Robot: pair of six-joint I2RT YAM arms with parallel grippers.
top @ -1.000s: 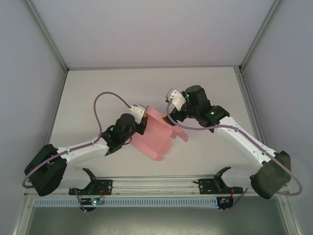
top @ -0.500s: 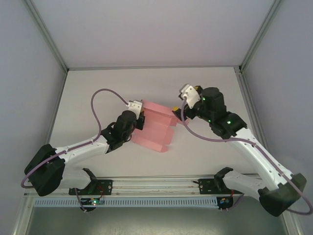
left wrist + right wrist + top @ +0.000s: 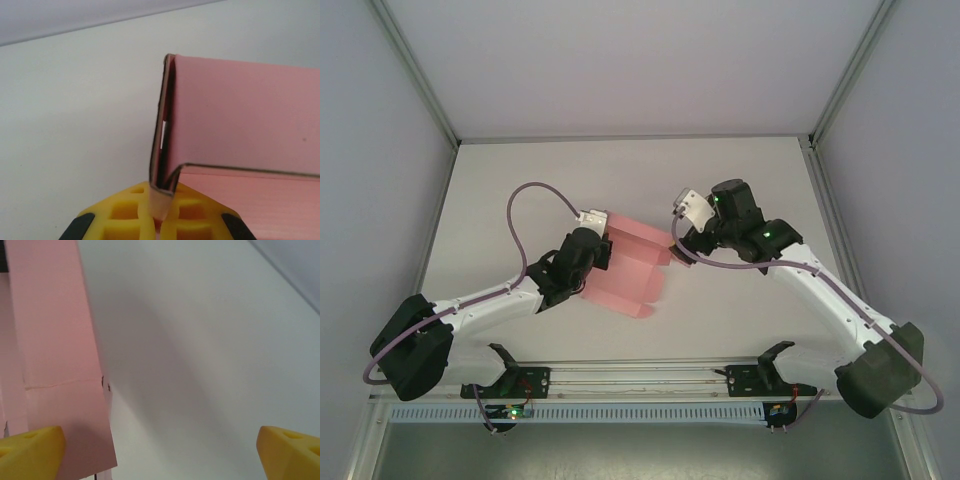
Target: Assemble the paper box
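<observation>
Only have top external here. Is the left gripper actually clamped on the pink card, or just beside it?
Observer: Clamped. On the left wrist view the left gripper is shut on a folded edge of the paper box.
Operator: Right side gripping too?
Observer: No. On the right wrist view the right gripper is open, wide apart. A pink panel lies by one of its fingers, but I can't tell if they touch.
Operator: Any wall up yet?
Observer: Yes. On the left wrist view the pinched panel stands up off the table, doubled over at its edge.
</observation>
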